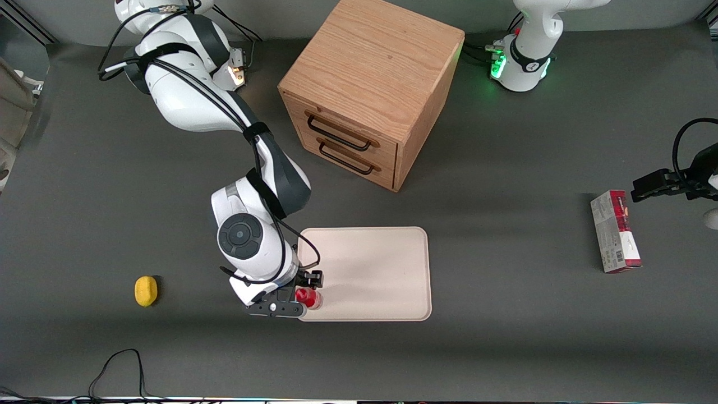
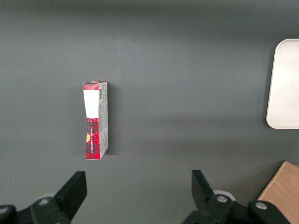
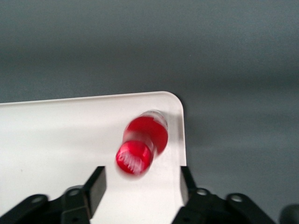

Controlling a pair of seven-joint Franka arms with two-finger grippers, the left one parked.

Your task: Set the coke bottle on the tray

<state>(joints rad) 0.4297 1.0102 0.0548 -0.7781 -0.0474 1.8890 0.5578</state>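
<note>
The coke bottle (image 1: pixel 309 297), small and red with a red cap, is on the cream tray (image 1: pixel 376 269), at the tray's corner nearest the front camera toward the working arm's end. In the right wrist view the coke bottle (image 3: pixel 142 142) shows cap-first on the tray (image 3: pixel 56 135), close to its rounded corner. My right gripper (image 1: pixel 304 293) hangs over that corner. The gripper (image 3: pixel 142 176) is open, its fingers (image 3: pixel 96 186) spread wide to either side of the bottle and not touching it.
A wooden two-drawer cabinet (image 1: pixel 370 90) stands farther from the front camera than the tray. A yellow lemon (image 1: pixel 146 291) lies toward the working arm's end. A red-and-white carton box (image 1: pixel 615 230), (image 2: pixel 95 119) lies toward the parked arm's end. A black cable (image 1: pixel 120 365) loops at the table's front edge.
</note>
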